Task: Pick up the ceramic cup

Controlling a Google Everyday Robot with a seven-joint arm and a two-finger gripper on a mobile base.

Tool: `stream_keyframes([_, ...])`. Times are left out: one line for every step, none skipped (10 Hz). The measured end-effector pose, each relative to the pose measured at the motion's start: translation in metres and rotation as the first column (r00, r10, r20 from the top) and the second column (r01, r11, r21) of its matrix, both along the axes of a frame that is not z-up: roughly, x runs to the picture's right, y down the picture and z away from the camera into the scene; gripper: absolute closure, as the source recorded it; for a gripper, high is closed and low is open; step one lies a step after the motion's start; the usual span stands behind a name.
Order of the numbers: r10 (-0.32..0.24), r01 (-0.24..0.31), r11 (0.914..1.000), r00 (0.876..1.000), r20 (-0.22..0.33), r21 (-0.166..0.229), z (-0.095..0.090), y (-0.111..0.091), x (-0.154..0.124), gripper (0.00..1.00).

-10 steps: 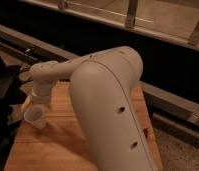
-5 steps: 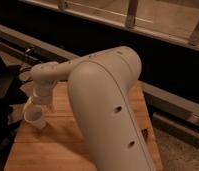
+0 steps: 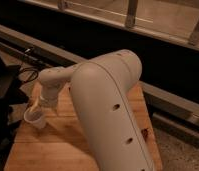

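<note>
Cup (image 3: 35, 118) sits near the left edge of the wooden tabletop (image 3: 58, 150), about midway between the far and near corners on that side. White, tapered, rim up, upright.

Gripper (image 3: 37, 106) is right at the cup's rim, coming in from above and slightly behind. One pale finger (image 3: 33, 105) shows against the far side of the rim. The fingers stand wide open and do not yet have hold of the cup; the wrist housing (image 3: 52, 85) covers most of the tool.

Arm's big upper link (image 3: 110, 110) fills the middle of the view and hides the right half of the tabletop.

Change over the last second: very little. Cup is at the same spot by the left edge, base apparently on the wood, no lift visible. Wrist looks to have dipped slightly and settled closer over the rim.

Reading: the approach is still under way and the grasp is not yet made. Pick itself is not yet shown, since the cup has not risen.

Risk, as a judgement: a rim pinch on a smooth tapered cup may slip or tip it toward the left edge if the lift starts before the hold is firm.

Dark equipment (image 3: 3, 95) stands off the left edge, close by.
</note>
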State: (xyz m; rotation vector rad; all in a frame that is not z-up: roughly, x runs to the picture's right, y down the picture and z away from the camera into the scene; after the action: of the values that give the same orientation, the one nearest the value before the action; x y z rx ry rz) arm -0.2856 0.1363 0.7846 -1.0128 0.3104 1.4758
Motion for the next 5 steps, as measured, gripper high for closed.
stream_keyframes([-0.006,0.006,1.0,1.0,-0.001,0.002,0.0032,0.0041,-0.0008,0.3])
stream_keyframes([-0.013,0.013,0.9999,1.0,0.003,0.004,0.002,0.0043,-0.0047,0.38])
stream_keyframes([-0.02,0.02,0.9998,1.0,0.006,-0.001,-0.0011,0.0023,-0.0089,0.49])
stream_keyframes([-0.024,0.024,0.9997,1.0,0.006,-0.005,-0.0027,-0.0013,-0.0078,0.6])
stream_keyframes([-0.029,0.03,0.9995,1.0,0.01,-0.007,-0.0019,-0.0022,-0.008,0.71])
